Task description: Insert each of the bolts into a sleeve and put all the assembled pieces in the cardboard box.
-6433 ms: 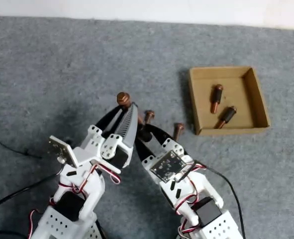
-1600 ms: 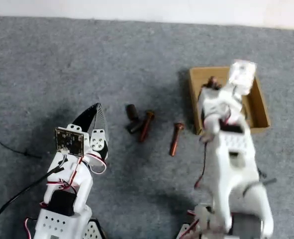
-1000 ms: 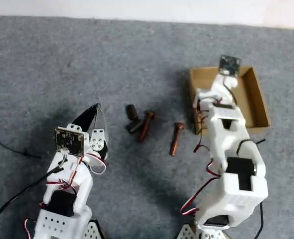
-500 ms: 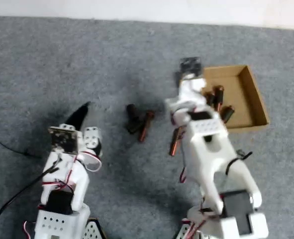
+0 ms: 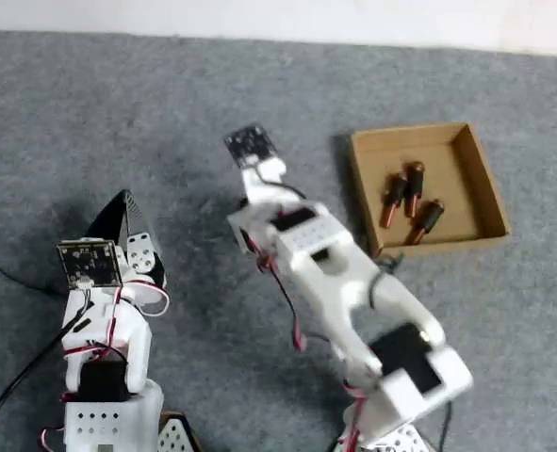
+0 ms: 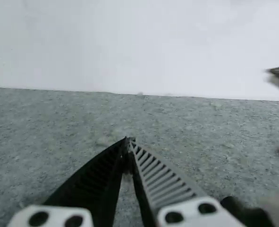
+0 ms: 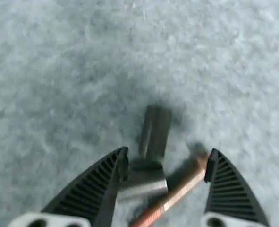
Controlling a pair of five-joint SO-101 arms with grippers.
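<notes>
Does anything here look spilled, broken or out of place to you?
Nothing looks broken or spilled. Three assembled pieces lie side by side in the cardboard box. A dark sleeve and a bolt lie loose on the grey carpet under the open right gripper, simply not yet put together.

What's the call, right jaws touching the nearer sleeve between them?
Cannot tell. Right wrist view: open right gripper brackets the nearer sleeve; one jaw's edge meets it in the image, but height above the carpet is unclear.
</notes>
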